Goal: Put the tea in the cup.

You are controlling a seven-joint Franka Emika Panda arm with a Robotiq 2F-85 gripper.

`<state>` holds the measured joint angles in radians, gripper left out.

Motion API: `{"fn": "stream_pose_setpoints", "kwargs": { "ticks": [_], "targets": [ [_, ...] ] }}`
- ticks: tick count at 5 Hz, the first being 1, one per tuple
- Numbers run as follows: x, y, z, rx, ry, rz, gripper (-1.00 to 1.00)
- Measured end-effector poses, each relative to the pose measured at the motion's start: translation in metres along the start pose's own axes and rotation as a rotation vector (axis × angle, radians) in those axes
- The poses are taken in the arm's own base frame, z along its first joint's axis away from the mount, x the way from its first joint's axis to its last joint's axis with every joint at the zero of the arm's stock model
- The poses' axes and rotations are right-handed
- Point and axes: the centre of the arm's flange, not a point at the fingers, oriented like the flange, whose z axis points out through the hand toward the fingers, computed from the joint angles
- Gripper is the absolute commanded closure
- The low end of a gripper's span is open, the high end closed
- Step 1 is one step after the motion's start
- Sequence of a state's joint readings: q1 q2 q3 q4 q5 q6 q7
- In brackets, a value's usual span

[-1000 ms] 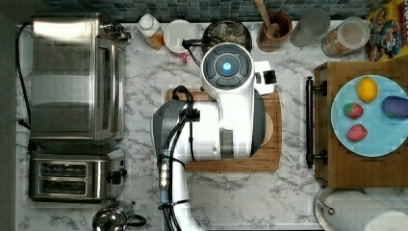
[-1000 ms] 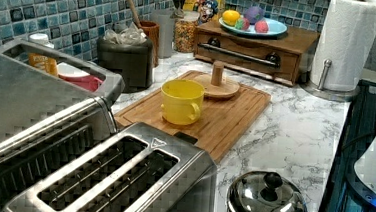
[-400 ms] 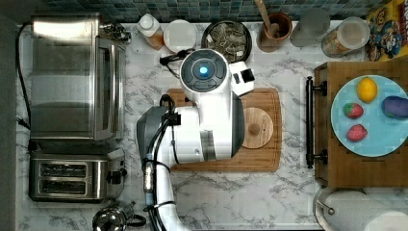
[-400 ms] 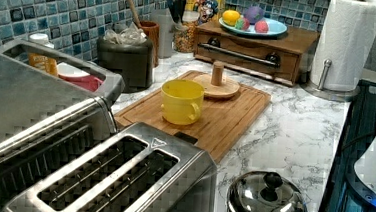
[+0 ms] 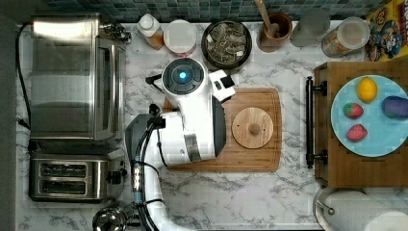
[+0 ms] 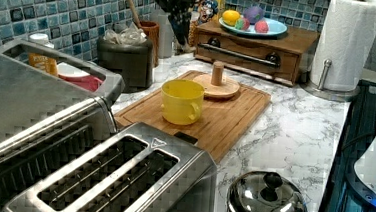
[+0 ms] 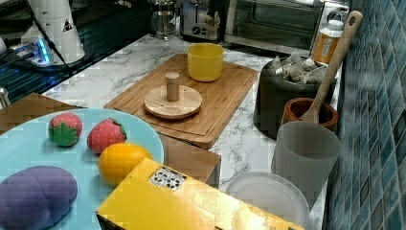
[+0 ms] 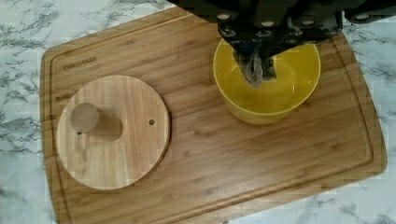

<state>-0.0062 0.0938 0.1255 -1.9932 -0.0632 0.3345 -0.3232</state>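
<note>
My gripper is shut on a crumpled pale tea sachet. In the wrist view the sachet hangs over the opening of a yellow mug on the cutting board. In the left view the gripper hangs high above the counter, beyond the yellow mug. The white cup with a red edge stands by the back wall, at the top view's left of the dark canister holding more tea sachets. In the top view the arm covers the board's left end.
A round wooden lid with a knob lies on the board. A wooden utensil pot and a grey tumbler stand along the wall. The toaster oven and toaster are at the top view's left, a fruit plate at its right.
The arm has moved to the top view's left, away from the canister and along the board. The wooden lid it was covering is now in sight.
</note>
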Motion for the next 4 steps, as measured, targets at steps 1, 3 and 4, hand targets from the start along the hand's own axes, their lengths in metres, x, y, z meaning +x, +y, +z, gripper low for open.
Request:
{"fn": "stream_pose_setpoints", "kwargs": {
  "ticks": [1, 3, 4],
  "targets": [
    [-0.001, -0.01, 0.027, -0.024, -0.041, -0.022, 1.0],
    [-0.002, -0.022, 0.06, -0.037, -0.083, -0.044, -0.62],
    [0.0, -0.023, 0.058, -0.024, -0.06, -0.043, -1.0]
  ]
}}
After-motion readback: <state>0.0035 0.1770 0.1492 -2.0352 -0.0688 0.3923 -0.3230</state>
